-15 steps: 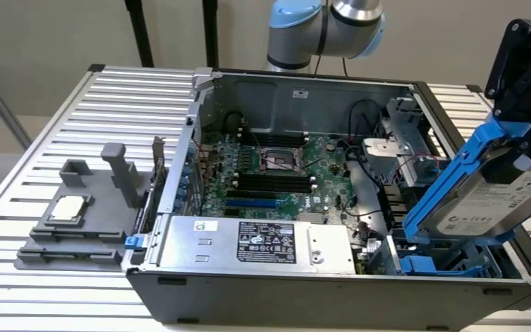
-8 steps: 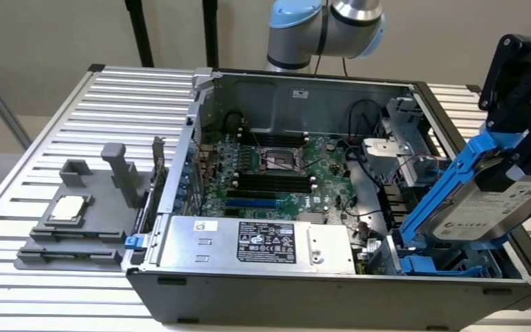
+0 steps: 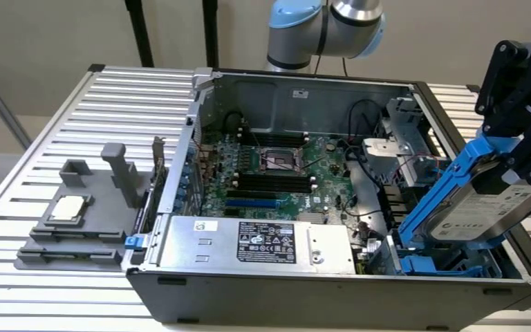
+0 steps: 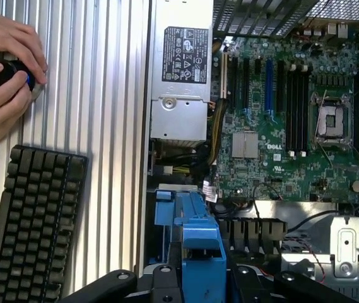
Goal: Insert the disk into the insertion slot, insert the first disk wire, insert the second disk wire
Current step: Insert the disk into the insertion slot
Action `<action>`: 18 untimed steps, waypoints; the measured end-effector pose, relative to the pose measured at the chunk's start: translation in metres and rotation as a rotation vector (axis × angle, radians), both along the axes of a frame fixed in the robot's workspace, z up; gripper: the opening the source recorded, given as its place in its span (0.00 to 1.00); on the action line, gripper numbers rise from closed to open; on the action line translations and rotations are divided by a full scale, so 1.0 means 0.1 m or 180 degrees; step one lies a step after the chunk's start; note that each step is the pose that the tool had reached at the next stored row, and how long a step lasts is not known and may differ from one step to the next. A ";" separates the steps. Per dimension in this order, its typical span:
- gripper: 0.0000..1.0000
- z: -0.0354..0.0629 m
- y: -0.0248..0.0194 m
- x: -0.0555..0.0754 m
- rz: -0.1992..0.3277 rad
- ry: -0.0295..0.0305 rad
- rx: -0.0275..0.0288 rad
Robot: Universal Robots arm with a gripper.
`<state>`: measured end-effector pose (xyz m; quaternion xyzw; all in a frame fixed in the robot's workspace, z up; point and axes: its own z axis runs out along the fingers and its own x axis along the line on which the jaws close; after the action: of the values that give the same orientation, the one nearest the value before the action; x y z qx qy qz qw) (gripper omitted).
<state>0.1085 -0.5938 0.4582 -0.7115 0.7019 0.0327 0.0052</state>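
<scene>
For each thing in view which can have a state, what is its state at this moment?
disk: held by the tool, tilted, lower end at the slot, not seated.
tool: shut on the disk.
insertion slot: disk not yet seated in it.
computer case: lying flat, side open.
person's hands: closed around a small black and blue object.

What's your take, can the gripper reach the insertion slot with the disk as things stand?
Probably yes: the gripper holds the disk tilted right over the insertion slot, its lower end at the opening, with nothing visible between them.
</scene>
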 end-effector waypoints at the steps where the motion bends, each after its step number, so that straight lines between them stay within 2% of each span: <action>1: 0.33 -0.001 0.000 0.00 0.0000 0.0000 0.0000; 3: 0.33 -0.014 0.000 0.00 0.0001 -0.0005 0.0001; 8: 0.33 -0.060 0.000 0.00 0.0000 -0.0039 0.0001; 18: 0.33 -0.096 0.000 0.00 0.0000 -0.0039 0.0001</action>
<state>0.1085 -0.5938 0.4486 -0.7117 0.7018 0.0285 0.0096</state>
